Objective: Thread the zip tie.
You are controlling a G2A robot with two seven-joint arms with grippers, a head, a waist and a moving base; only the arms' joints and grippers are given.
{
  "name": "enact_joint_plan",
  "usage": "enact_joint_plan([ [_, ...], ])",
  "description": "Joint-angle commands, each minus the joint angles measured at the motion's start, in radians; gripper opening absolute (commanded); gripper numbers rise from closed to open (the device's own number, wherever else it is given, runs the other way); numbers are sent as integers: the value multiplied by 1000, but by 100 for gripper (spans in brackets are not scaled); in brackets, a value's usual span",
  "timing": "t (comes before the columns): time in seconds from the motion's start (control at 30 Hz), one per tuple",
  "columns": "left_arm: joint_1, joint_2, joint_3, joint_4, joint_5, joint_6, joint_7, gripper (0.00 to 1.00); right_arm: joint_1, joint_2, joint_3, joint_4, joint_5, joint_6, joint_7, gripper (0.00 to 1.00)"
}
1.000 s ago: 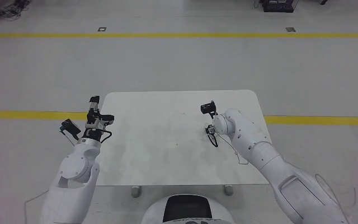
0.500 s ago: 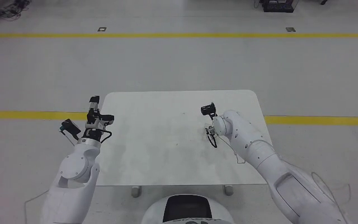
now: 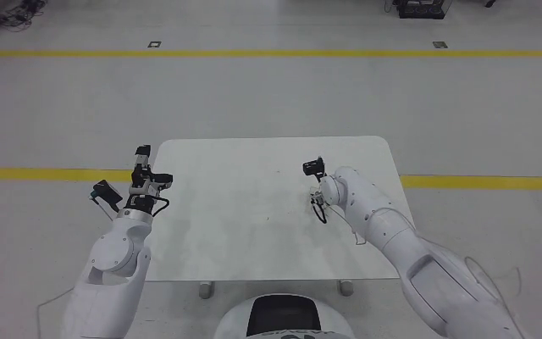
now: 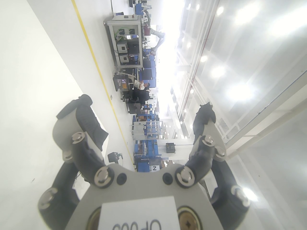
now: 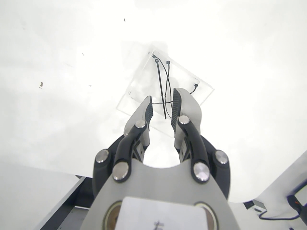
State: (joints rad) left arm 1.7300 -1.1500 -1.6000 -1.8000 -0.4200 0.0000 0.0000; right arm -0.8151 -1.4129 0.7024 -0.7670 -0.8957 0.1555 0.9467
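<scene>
Right wrist view looks down past the right claw (image 5: 162, 94) at a white table (image 3: 237, 220). A shallow clear box sits on it with its corners turned like a diamond. In that box lie a few black zip ties (image 5: 160, 82), loosely crossed over one another. Their small square heads sit near the box's far corner and one side edge, and their tails run back toward the claw. One tie is nearly straight and two others curve across it. The tails reach into the gap between the claw's ribbed fingers (image 5: 176, 104).

The right claw is partly open, at a narrow to middling gap, and nothing is pinched in it. It hangs right over the tail ends, but I cannot tell whether a finger touches them. A few dark specks dot the table well away from the box.

Top view puts the right arm over the right half of the table, its wrist bent down.

Left wrist view shows the left claw (image 4: 144, 102) spread wide and empty (it points about level, out toward the room, not at the table). That arm sits at the table's left edge, well apart from the ties.
</scene>
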Motion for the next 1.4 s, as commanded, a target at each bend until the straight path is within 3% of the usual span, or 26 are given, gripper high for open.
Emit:
enact_joint_plan([
  [0.0, 0, 0, 0, 0, 0, 0, 0, 100, 5, -7, -4, 15, 2, -1, -3, 15],
  [0.7, 0, 0, 0, 0, 0, 0, 0, 100, 45, -81, -62, 173, -44, 26, -54, 14],
  [1.37, 0, 0, 0, 0, 0, 0, 0, 100, 80, -145, -77, 321, -44, 5, -103, 13],
])
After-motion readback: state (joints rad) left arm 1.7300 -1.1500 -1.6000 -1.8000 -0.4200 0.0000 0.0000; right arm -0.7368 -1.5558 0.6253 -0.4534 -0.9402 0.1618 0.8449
